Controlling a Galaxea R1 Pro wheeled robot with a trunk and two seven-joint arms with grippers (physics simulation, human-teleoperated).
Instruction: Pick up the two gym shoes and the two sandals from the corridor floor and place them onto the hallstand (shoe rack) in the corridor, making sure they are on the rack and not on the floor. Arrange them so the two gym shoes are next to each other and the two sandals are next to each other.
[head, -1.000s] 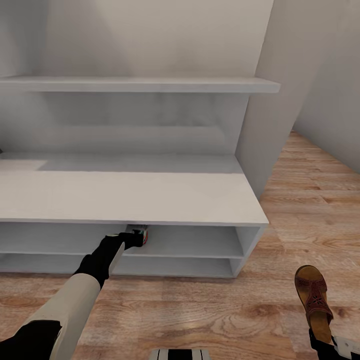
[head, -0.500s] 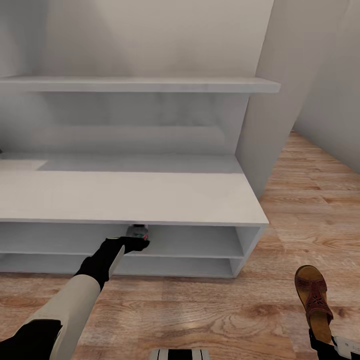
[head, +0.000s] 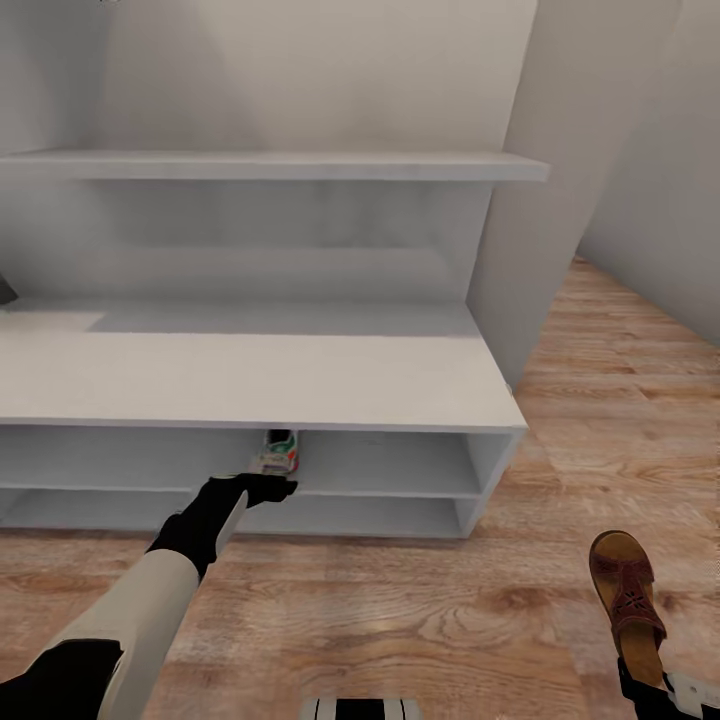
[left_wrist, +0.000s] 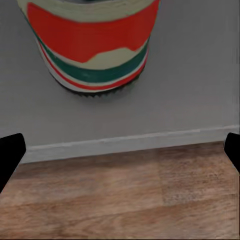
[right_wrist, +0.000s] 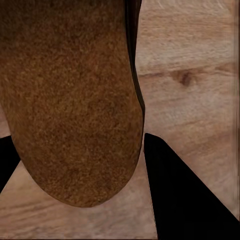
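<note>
Gym shoe is now sitting free on the hallstand upper shelf, released; the left gripper is backing off with fingers spread, while the right gripper is pinching a sandal above the corridor floor, likely next

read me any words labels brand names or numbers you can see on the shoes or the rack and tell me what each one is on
None are readable.
gym shoe: red, teal and white bands only, no lettering.
sandal: cut-out strap pattern, no text.
hallstand: plain white, no label.
</note>
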